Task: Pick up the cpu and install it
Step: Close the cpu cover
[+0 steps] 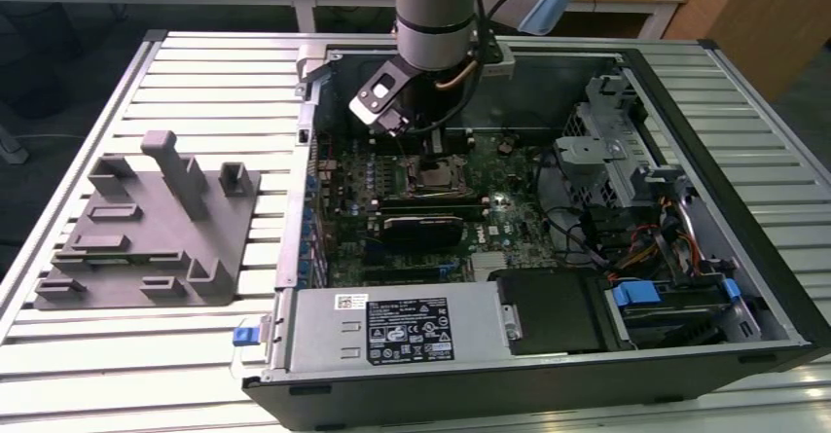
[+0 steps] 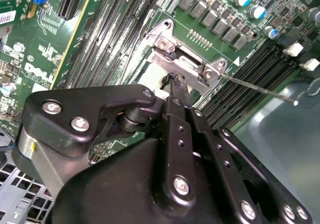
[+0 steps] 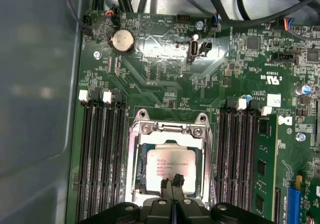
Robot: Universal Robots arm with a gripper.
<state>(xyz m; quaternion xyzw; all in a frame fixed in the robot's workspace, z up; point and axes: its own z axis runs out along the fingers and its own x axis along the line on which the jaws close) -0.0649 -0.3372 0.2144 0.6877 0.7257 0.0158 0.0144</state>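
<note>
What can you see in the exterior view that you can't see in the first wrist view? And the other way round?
Exterior view's extras: the grey plastic fixture on the slatted table, the whole computer case, and the robot arm reaching into it.

First wrist view's extras: the round coin battery and, up close, the cpu lying flat inside the metal socket frame, with the shut gripper right over it.

Both show the green motherboard and that socket frame.
</note>
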